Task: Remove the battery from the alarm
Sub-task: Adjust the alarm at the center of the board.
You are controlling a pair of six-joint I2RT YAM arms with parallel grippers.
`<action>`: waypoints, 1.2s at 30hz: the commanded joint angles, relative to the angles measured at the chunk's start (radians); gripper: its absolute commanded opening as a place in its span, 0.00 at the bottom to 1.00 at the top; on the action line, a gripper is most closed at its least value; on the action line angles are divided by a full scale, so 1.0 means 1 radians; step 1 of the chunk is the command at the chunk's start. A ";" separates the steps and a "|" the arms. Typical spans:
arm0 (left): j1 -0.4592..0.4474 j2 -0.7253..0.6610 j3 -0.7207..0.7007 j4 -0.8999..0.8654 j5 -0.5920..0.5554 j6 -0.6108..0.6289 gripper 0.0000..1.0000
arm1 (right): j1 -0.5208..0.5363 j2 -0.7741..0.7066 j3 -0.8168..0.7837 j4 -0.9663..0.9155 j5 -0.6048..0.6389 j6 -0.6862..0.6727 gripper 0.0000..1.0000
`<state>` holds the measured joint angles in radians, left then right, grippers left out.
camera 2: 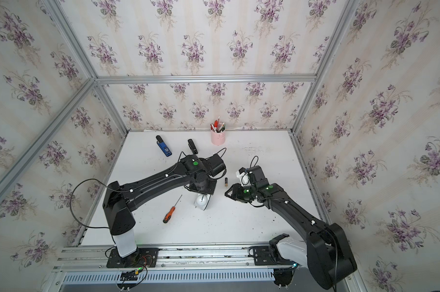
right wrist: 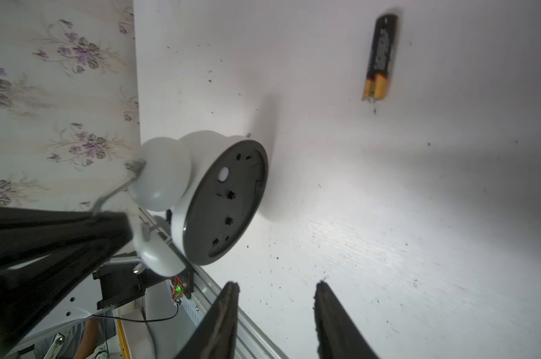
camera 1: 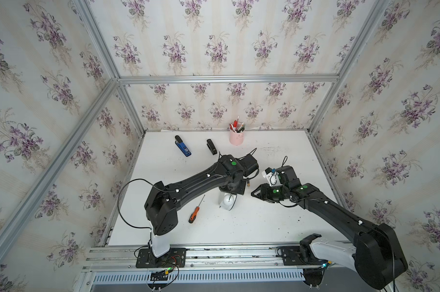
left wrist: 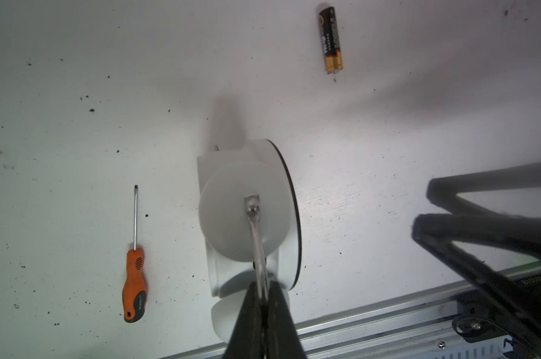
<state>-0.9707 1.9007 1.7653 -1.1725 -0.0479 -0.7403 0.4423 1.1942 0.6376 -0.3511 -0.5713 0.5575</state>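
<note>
**Black-and-gold battery (left wrist: 331, 39) lies free on the table (left wrist: 76, 93); alarm (left wrist: 247, 217) gripped by its handle**

Here's the left tool (left wrist: 263, 289), pads squeezed together on the alarm's thin wire handle (left wrist: 258, 242), right between the two bells. My read: that grip steadies the alarm upright and keeps its round black back turned toward the right tool (right wrist: 277, 286). Whether the feet rest on the table or hang just above it, I cannot tell.

And the right tool? Fingers apart, nothing between them, hovering low just off that black back.

The battery is out of the alarm, lying flat on bare table beyond both tools' tips. It's well apart from the alarm and touching nothing. In a top view the battery (camera 2: 226, 182) sits in the gap between the two arms. So the removal itself looks done, I'd say.

The orange-handled screwdriver (left wrist: 134, 279) lies on the opposite side of the left tool from the battery.

Writing? There's pale print along the battery's black sleeve, too blurred to read in either wrist view. Nothing legible on the alarm's back.
</note>
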 commanded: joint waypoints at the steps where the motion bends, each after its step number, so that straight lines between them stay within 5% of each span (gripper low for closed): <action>1: -0.019 0.054 0.026 -0.048 -0.005 -0.004 0.09 | -0.002 0.022 -0.020 0.001 -0.003 0.003 0.44; 15: -0.047 0.145 0.004 0.128 0.113 -0.079 0.19 | -0.005 0.117 -0.068 0.057 -0.022 0.020 0.44; 20: -0.030 0.065 0.015 0.126 0.071 -0.086 0.42 | -0.005 0.059 -0.090 0.060 -0.069 0.074 0.43; 25: 0.117 -0.121 -0.079 0.142 -0.012 0.015 0.62 | 0.075 -0.132 -0.204 0.191 -0.059 0.361 0.28; 28: 0.283 -0.171 -0.205 0.229 -0.007 0.131 0.56 | 0.237 -0.153 -0.201 0.270 0.019 0.529 0.16; 31: 0.418 -0.126 -0.243 0.289 0.056 0.224 0.34 | 0.386 -0.071 -0.141 0.324 0.097 0.628 0.06; 36: 0.470 0.025 -0.192 0.312 0.076 0.312 0.19 | 0.518 0.133 -0.058 0.316 0.174 0.691 0.00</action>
<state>-0.5121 1.8832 1.5608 -0.9016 -0.0013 -0.5228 0.9253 1.2633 0.5674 -0.0681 -0.4736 1.1484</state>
